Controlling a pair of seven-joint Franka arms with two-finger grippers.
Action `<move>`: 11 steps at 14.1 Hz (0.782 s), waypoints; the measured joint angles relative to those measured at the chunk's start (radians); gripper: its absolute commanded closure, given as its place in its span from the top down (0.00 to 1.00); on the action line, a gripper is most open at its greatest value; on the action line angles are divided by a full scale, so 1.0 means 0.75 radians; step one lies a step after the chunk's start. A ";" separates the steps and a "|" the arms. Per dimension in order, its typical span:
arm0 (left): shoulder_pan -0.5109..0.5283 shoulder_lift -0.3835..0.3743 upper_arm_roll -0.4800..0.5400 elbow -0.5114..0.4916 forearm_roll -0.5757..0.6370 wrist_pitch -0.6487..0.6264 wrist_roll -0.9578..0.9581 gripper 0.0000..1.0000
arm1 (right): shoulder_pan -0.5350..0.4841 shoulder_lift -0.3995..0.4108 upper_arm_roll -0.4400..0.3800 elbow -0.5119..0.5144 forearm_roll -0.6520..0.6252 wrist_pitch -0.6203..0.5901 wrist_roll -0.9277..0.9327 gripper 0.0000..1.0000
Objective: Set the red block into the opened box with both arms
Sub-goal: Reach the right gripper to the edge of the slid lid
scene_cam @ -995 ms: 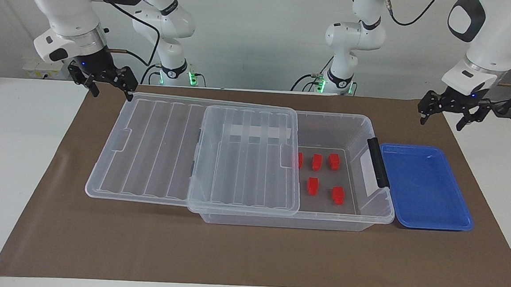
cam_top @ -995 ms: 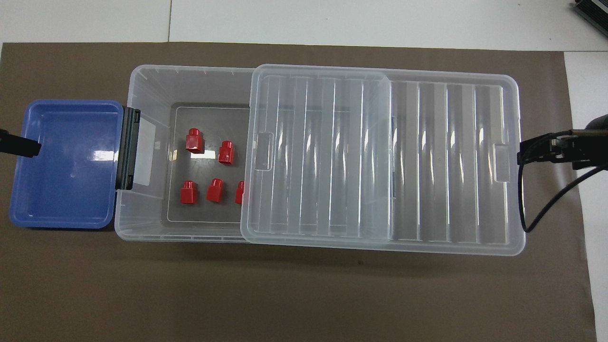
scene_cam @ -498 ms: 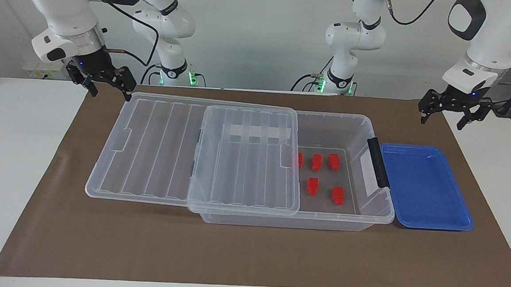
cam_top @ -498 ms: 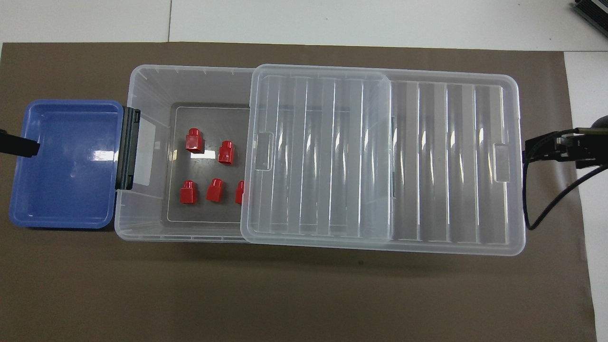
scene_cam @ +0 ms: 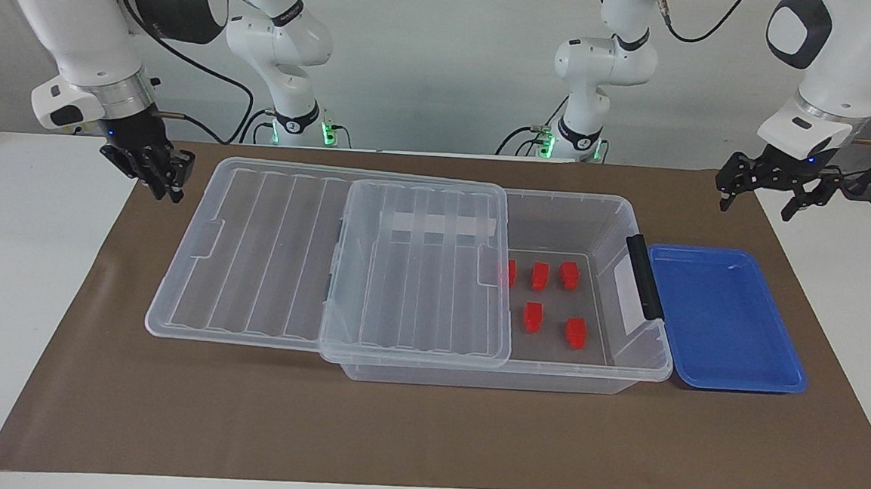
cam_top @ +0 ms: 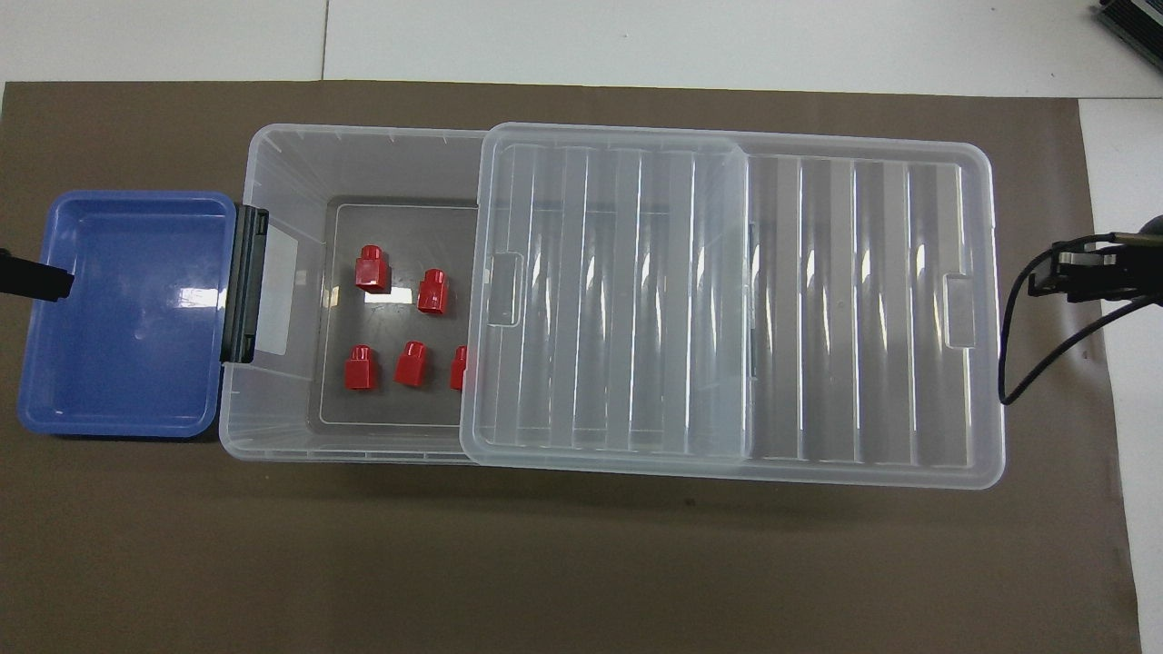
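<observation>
Blocks (scene_cam: 553, 301), five red ones, lay on the floor of the box (scene_cam: 625, 366) at its uncovered end toward the left arm, the one nearest the lid (scene_cam: 344, 258) half hidden under its edge in the overhead view, while the facing view alone showed both grippers whole. The left gripper (scene_cam: 765, 201) hung with fingers spread over the desk (scene_cam: 394, 431) by the blue tray (scene_cam: 722, 375), well apart from the blocks. The right gripper (scene_cam: 161, 182) hung off the lid's overhanging end, fingers drawn together on nothing, where a second earlier they had stood spread closer to the lid's corner.
</observation>
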 measured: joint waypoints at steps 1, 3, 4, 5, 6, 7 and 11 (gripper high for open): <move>0.001 0.000 0.004 0.000 0.000 0.000 0.000 1.00 | -0.018 0.002 -0.001 -0.025 0.000 0.044 0.000 0.00; 0.001 0.000 0.005 0.000 0.000 0.000 0.000 1.00 | -0.045 0.021 -0.002 -0.061 0.000 0.124 -0.008 0.00; 0.001 0.000 0.004 0.000 0.000 0.000 0.000 1.00 | -0.053 0.042 -0.002 -0.070 0.000 0.168 -0.014 0.00; -0.001 0.000 0.002 0.000 0.000 0.000 0.000 1.00 | -0.056 0.069 -0.002 -0.075 0.000 0.209 -0.018 0.00; -0.003 -0.001 -0.004 0.000 0.000 0.000 0.000 1.00 | -0.057 0.100 -0.002 -0.076 0.000 0.246 -0.021 0.00; -0.005 -0.001 -0.011 0.000 0.000 0.001 0.000 1.00 | -0.056 0.129 -0.002 -0.077 0.000 0.279 -0.023 0.00; -0.006 -0.002 -0.020 0.000 0.000 0.001 0.000 1.00 | -0.056 0.209 -0.002 -0.077 0.000 0.351 -0.044 0.00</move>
